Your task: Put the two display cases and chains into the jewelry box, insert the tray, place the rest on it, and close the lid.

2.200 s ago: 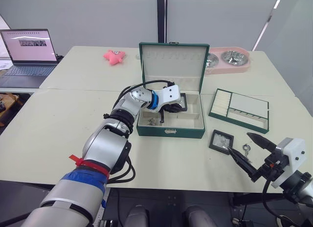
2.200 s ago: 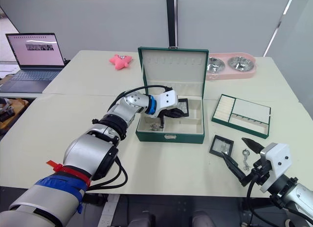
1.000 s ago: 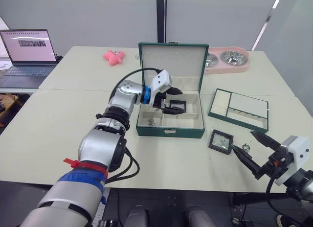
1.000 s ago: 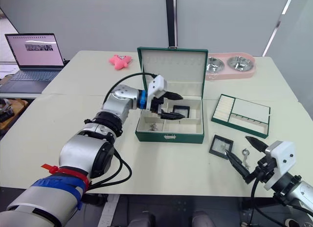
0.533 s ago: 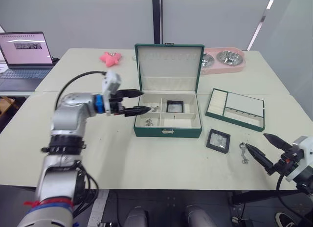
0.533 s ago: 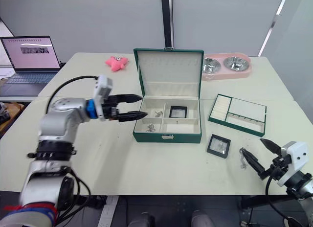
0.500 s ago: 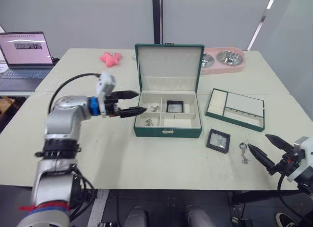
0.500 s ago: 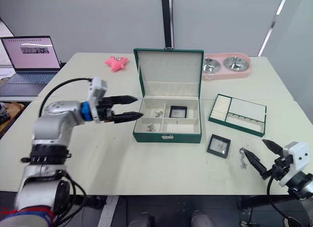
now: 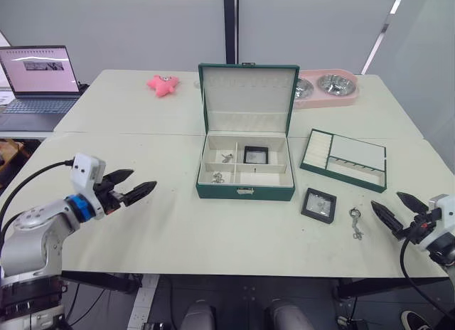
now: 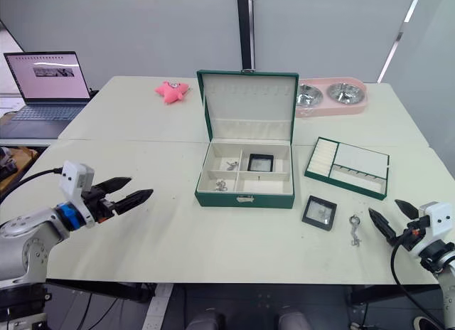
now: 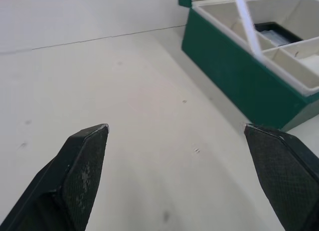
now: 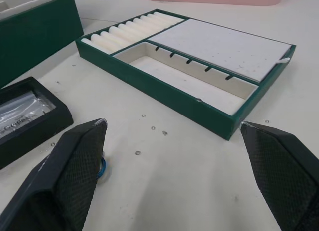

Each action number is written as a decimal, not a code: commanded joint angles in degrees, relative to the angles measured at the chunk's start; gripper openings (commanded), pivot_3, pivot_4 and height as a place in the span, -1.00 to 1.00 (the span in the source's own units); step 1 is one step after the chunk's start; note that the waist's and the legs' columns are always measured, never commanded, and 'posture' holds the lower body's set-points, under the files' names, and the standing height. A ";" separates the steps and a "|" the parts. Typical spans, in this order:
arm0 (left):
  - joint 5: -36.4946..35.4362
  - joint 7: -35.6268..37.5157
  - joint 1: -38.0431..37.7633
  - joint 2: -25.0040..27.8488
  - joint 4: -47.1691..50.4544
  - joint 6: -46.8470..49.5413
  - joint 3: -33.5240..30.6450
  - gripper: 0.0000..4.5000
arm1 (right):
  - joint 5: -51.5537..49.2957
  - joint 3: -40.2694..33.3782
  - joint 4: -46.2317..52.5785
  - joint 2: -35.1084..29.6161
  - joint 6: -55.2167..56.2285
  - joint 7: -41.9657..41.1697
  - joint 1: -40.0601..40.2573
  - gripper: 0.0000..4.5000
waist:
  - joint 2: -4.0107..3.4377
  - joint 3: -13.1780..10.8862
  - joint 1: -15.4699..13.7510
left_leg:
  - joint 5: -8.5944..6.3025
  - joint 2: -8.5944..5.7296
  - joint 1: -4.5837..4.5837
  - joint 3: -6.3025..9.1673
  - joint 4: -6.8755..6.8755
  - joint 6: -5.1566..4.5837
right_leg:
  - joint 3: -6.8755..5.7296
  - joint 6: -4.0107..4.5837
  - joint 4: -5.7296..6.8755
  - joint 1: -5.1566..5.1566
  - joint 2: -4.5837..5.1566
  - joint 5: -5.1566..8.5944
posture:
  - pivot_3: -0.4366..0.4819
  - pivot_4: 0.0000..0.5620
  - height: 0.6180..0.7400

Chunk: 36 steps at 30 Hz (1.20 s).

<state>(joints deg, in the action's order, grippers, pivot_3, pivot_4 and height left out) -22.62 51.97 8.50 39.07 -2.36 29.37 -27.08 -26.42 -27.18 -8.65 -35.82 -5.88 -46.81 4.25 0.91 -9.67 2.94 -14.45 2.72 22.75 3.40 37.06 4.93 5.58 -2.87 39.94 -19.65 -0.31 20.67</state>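
Box: dark green, lid upright, cream lining; one black-framed case inside.
Second case: table's near right.
Left gripper: spread, empty.
Right gripper: spread, empty.

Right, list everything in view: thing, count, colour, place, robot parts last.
jewelry box: 1, dark green, table centre, lid up.
display cases: 2, black-framed; one in the box's back right compartment, one on the table right of the box.
chains: silvery; some in the box's left compartments, one on the table right of the loose case.
tray: 1, green rim, right of the box.
laptop: 1, open, far left.
plush toy: 1, pink, far left of the box.
double bowl: 1, pink with steel bowls, behind the box.
left gripper: open, empty.
right gripper: open, empty.
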 commanded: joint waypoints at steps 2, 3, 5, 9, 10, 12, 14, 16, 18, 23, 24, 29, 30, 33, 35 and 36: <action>-0.40 -3.72 -3.24 -0.31 0.57 -5.32 -4.08 0.99 | 0.73 -0.86 -2.83 -1.63 2.93 -1.01 -2.18 1.00 | 0.00 0.00 0.04 | 0.00 0.00 -0.01 -0.01 0.00 0.00 | 0.01 0.00 0.00 0.00 0.00 0.00 | -0.05 -0.47 1.00; -0.64 -4.51 -3.82 -0.61 0.08 -6.14 -4.58 0.99 | 0.95 -0.75 -3.54 -1.68 3.25 -1.10 -2.64 1.00 | 0.00 0.00 0.05 | 0.00 0.00 -0.01 -0.02 0.00 0.00 | 0.02 0.00 0.00 0.00 0.00 0.00 | -0.05 -0.47 1.00; -0.56 -5.88 -4.96 -1.01 -1.34 -8.09 -5.29 0.99 | 1.35 -0.61 -4.77 -1.75 3.87 -0.87 -3.55 1.00 | 0.00 0.00 0.06 | 0.00 0.00 -0.01 -0.02 -0.01 0.00 | 0.00 0.00 0.00 0.00 0.00 0.00 | -0.05 -0.47 1.00; -0.27 -8.87 -6.36 -1.38 -3.26 -11.67 -6.17 0.99 | 1.87 -0.67 -6.90 -1.98 5.16 -0.83 -4.61 1.00 | 0.00 0.00 0.14 | 0.00 0.00 -0.01 -0.02 -0.02 0.00 | 0.01 0.00 0.00 0.00 0.01 0.00 | -0.05 -0.47 1.00; -0.20 -9.83 -6.63 -1.52 -3.61 -12.55 -6.52 0.99 | 1.96 -0.65 -7.11 -1.99 5.35 -0.77 -4.77 1.00 | 0.00 0.00 0.13 | 0.00 0.00 -0.01 -0.02 -0.02 0.00 | 0.01 0.00 0.00 0.00 0.01 0.00 | -0.05 -0.47 1.00; 0.07 -11.45 -7.48 -1.84 -4.54 -14.37 -7.17 0.99 | 2.18 -0.68 -7.70 -1.93 5.86 -0.75 -4.98 1.00 | 0.00 0.00 0.14 | 0.00 0.00 -0.02 -0.03 -0.02 0.00 | 0.02 0.00 -0.01 0.00 0.01 0.00 | -0.05 -0.47 1.00; 0.15 -12.02 -8.05 -1.79 -5.26 -15.46 -7.03 0.99 | 2.38 -0.63 -7.77 -1.75 6.07 -0.65 -5.00 1.00 | 0.00 0.00 0.18 | 0.00 0.00 -0.03 -0.03 -0.03 0.00 | 0.02 0.00 0.00 0.00 0.01 0.00 | -0.05 -0.47 1.00; -0.16 -12.34 -8.28 -1.61 -5.27 -15.92 -6.67 0.99 | 2.47 -0.66 -8.07 -1.69 6.33 -0.71 -5.03 1.00 | 0.00 0.00 0.18 | 0.00 0.00 -0.02 -0.03 -0.03 0.00 | 0.02 0.00 0.00 0.00 0.01 0.00 | -0.05 -0.47 1.00; -0.39 -12.61 -8.37 -1.46 -5.33 -16.29 -6.41 0.99 | 2.47 -0.71 -8.41 -1.71 6.61 -0.78 -5.07 1.00 | 0.00 0.00 0.18 | 0.00 0.00 -0.02 -0.03 -0.03 0.00 | 0.02 0.00 0.00 0.00 0.01 0.00 | -0.05 -0.47 1.00; -0.38 -12.84 -7.67 -1.12 -5.23 -16.21 -5.25 0.99 | 2.44 -0.76 -9.04 -1.84 7.07 -0.94 -5.11 1.00 | 0.00 0.00 0.18 | 0.00 0.00 -0.03 -0.04 -0.03 0.00 | 0.02 0.00 0.00 0.00 0.01 0.00 | -0.05 -0.47 1.00; -0.42 -12.89 -7.67 -1.12 -5.12 -16.15 -5.15 0.99 | 2.43 -0.80 -9.16 -1.87 7.15 -0.99 -5.10 1.00 | 0.00 0.00 0.18 | 0.00 0.00 -0.03 -0.04 -0.03 0.00 | 0.02 0.00 0.00 0.00 0.01 0.00 | -0.05 -0.47 1.00; -0.41 -12.72 -7.65 -1.03 -4.80 -15.98 -4.54 0.99 | 2.18 -0.88 -8.76 -1.82 7.10 -0.76 -5.07 1.00 | 0.00 0.00 0.20 | 0.00 0.00 -0.03 -0.05 -0.04 0.00 | 0.03 0.00 0.00 0.00 0.01 0.00 | -0.05 -0.47 1.00; -0.40 -12.71 -7.62 -1.03 -4.71 -15.95 -4.43 0.99 | 2.13 -0.88 -8.59 -1.80 7.05 -0.71 -5.04 1.00 | 0.00 0.00 0.21 | 0.00 0.00 -0.03 -0.05 -0.04 0.00 | 0.03 0.00 0.00 0.00 0.01 0.00 | -0.05 -0.47 1.00; -0.37 -12.82 -7.18 -1.04 -4.42 -15.78 -3.92 0.99 | 1.95 -0.96 -8.13 -1.91 6.81 -0.65 -5.05 1.00 | 0.00 0.00 0.20 | 0.00 0.00 -0.03 -0.05 -0.04 0.00 | 0.03 0.00 -0.01 0.00 0.01 0.00 | -0.05 -0.47 1.00; -0.29 -12.38 -6.84 -0.85 -3.79 -15.73 -3.05 0.99 | 1.61 -1.18 -7.67 -2.04 6.50 -0.64 -5.20 1.00 | 0.00 0.00 0.20 | 0.00 0.00 -0.03 -0.05 -0.04 0.00 | 0.03 0.00 0.00 0.00 0.01 0.00 | -0.05 -0.47 1.00; -0.47 -11.88 -6.52 -0.66 -3.00 -15.44 -2.41 0.99 | 1.27 -1.16 -6.88 -2.18 6.10 -0.91 -5.14 1.00 | 0.00 0.00 0.20 | 0.00 0.00 -0.03 -0.05 -0.04 0.00 | 0.02 0.00 0.00 0.00 0.01 0.00 | -0.05 -0.47 1.00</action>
<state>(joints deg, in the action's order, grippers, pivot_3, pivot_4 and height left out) -22.57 39.56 1.11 37.28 -8.17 14.44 -29.94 -23.91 -26.93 -18.24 -36.48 0.11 -47.42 -0.52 0.90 -9.67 3.14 -14.45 2.72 22.72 3.35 37.02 4.93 5.60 -2.87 39.94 -19.65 -0.30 20.67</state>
